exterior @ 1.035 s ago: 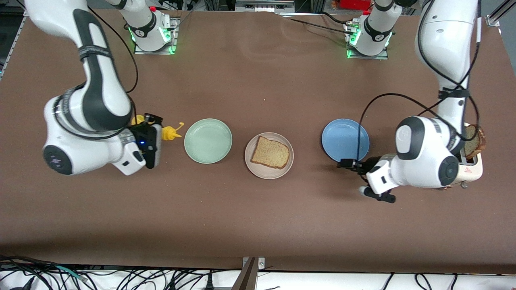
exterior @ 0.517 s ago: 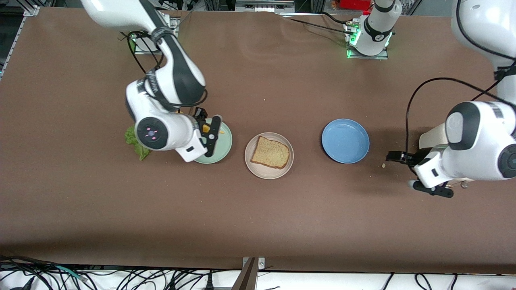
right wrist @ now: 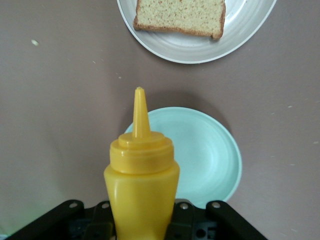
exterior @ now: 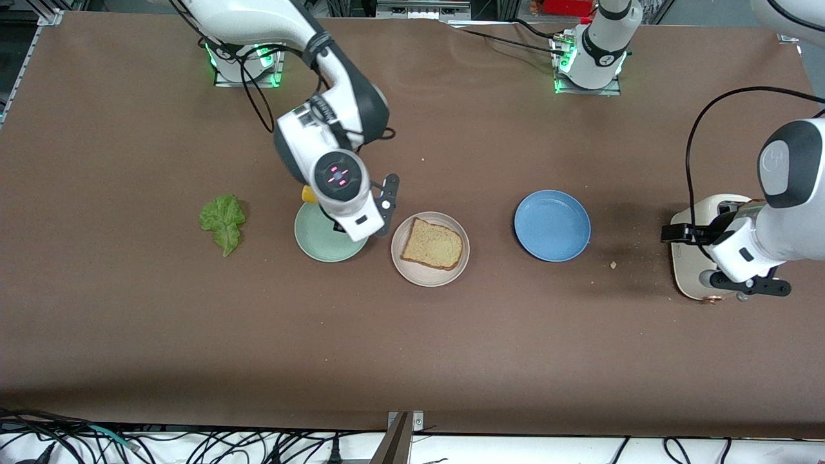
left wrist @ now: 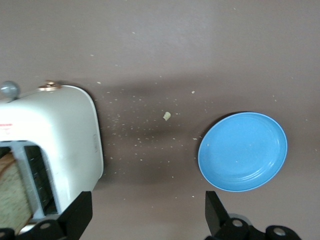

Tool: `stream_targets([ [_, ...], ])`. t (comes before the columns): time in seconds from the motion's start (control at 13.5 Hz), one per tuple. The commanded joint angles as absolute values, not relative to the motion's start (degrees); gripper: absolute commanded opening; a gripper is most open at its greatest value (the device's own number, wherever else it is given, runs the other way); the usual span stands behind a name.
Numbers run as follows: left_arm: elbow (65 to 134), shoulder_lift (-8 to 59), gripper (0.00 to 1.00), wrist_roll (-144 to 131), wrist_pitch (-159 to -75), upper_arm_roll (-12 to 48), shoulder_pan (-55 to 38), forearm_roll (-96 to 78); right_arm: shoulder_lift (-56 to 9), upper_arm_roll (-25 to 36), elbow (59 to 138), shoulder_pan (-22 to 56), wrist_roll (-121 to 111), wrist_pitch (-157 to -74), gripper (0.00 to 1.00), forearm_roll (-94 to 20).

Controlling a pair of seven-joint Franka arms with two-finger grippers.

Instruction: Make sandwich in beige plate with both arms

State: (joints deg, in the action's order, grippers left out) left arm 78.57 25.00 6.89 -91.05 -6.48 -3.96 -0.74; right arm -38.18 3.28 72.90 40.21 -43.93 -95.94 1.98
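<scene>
Brown table [exterior: 451,361]; right tool [right wrist: 141,220] clamping mustard bottle [right wrist: 141,190].

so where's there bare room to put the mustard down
Bare table lies between the beige plate and blue plate, and between the lettuce and green plate. The strip nearer the front camera than all the plates is bare too. It is crowded by the toaster, where the open left gripper hovers.

A robotics lab: bolted arm bases [exterior: 245,61], brown test table [exterior: 412,354], loose cables [exterior: 193,444].
</scene>
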Motion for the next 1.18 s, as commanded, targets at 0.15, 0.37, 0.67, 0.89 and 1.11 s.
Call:
stream_targets([
  [0.15,80.6,18.3,0.99,4.5,-90.2,-6.3,-3.7,1.8,-38.3,4.2,72.1,46.5,-39.7,-97.6,0.0,11.8],
  [0.37,84.5,12.0,0.99,4.4,-90.6,-6.2,-3.3,1.8,-38.3,4.1,72.0,47.9,-38.1,-97.6,0.0,16.1],
  [0.67,86.5,7.1,0.99,3.3,-88.5,-6.2,-3.0,1.0,-37.8,4.1,72.0,48.4,-38.3,-96.6,0.0,17.0],
  [0.89,86.5,6.4,0.99,3.4,-84.7,-6.2,-3.0,0.9,-37.6,4.3,72.0,48.3,-37.7,-96.2,0.0,16.8],
  [1.11,86.4,4.4,0.99,3.4,-83.3,-6.1,-3.1,0.0,-37.6,4.4,71.7,48.4,-34.4,-95.7,0.0,16.8],
])
